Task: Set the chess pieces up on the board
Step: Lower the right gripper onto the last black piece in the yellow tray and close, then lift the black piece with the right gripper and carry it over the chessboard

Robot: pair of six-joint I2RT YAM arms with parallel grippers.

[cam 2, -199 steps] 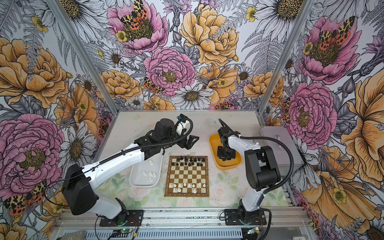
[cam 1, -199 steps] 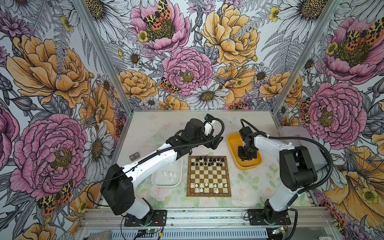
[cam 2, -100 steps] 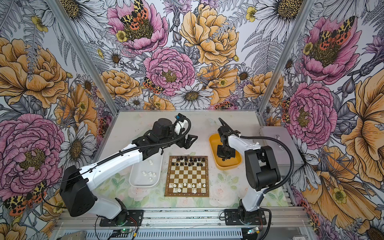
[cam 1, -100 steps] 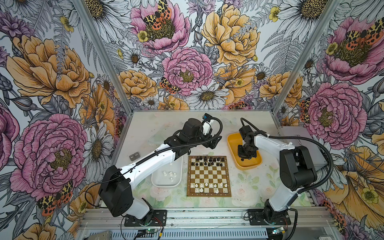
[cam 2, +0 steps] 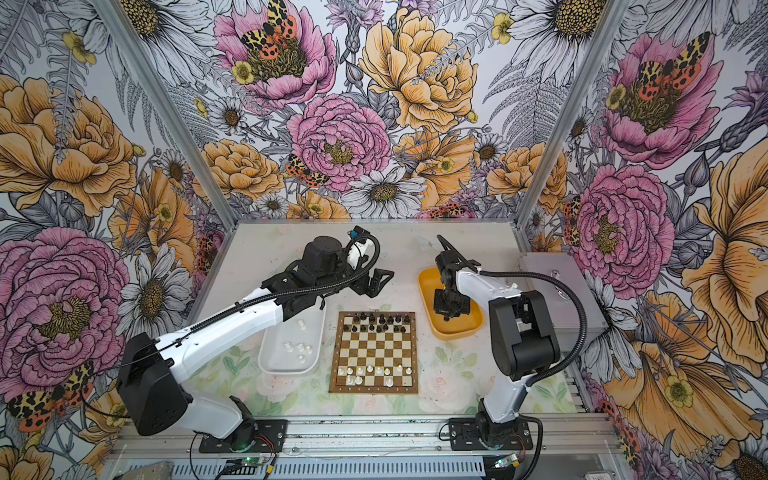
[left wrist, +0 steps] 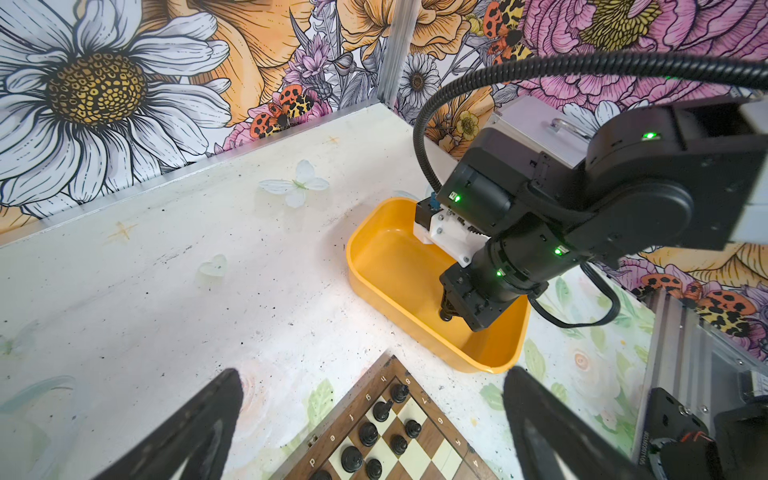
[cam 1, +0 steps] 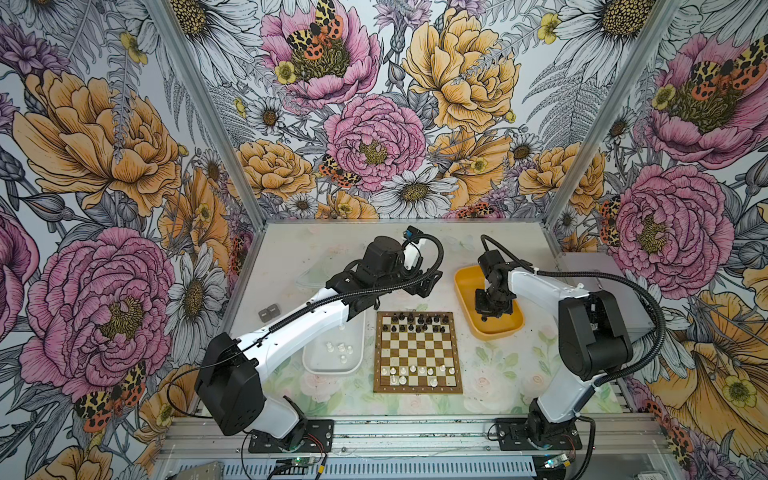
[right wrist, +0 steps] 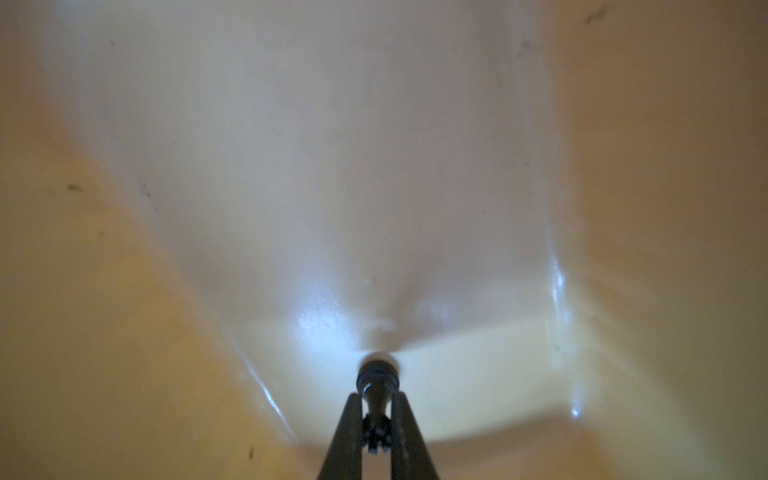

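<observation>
- The right end effector (right wrist: pixel 377 398) is clamped on a black chess piece (right wrist: pixel 378 372), gripped around its upper part with the base pointing down.
- It hangs inside the yellow tray (cam 1: pixel 464 291); whether the piece's base touches the tray floor cannot be told.
- The left end effector (cam 1: pixel 424 284) is spread wide and holds nothing, above the worktop (cam 1: pixel 291 253) just past the far edge of the board (cam 1: pixel 417 349).
- The black chess pieces (cam 1: pixel 419 322) fill much of the board's two far rows, and the white chess pieces (cam 1: pixel 411 370) stand on its near rows.
- A white tray (cam 1: pixel 309 363) beside the board holds loose white pieces (cam 1: pixel 340 351).
</observation>
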